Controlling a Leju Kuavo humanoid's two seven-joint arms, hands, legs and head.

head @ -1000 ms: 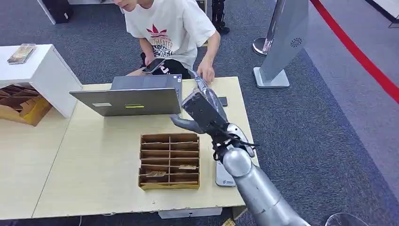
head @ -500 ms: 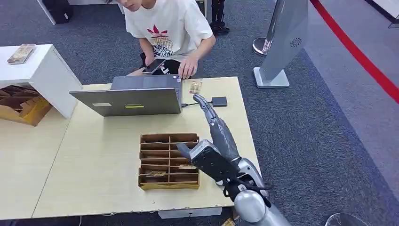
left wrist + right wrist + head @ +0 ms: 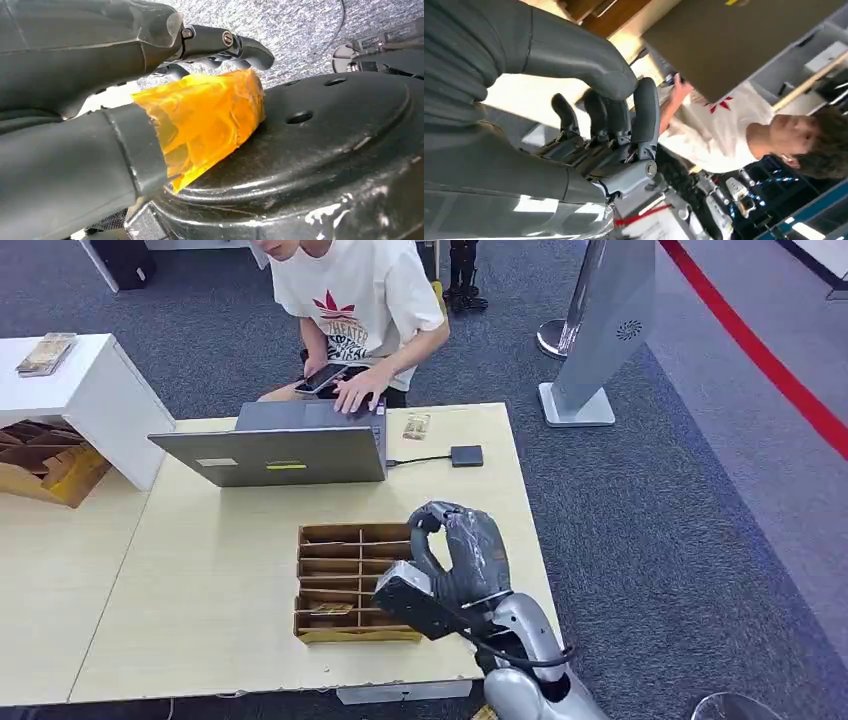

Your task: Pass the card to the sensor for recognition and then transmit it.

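Observation:
A small patterned card [image 3: 416, 426] lies flat on the table's far edge, next to the laptop. The sensor [image 3: 466, 455], a little black box on a cable, sits just to its right. My right hand [image 3: 455, 560] hovers over the near right part of the table, by the right end of the cardboard organizer [image 3: 345, 580]. In the right wrist view its fingers [image 3: 644, 115] are curled in around nothing. My left hand [image 3: 165, 90] hangs down with nothing in it, its fingers [image 3: 240, 47] reaching out above a thumb [image 3: 205, 120] wrapped in orange tape.
An open grey laptop [image 3: 275, 445] stands at the back of the wooden table [image 3: 200, 570]. A person [image 3: 355, 300] sits behind it with a hand on it and a phone [image 3: 322, 378]. The organizer holds a few cards [image 3: 330, 608]. A white stand [image 3: 85, 390] is at left, a grey kiosk [image 3: 600, 330] at right.
My right arm has drawn back from the table's far side to beside the organizer, and its fingers have curled in. The person's hand left the card's spot and went to the laptop.

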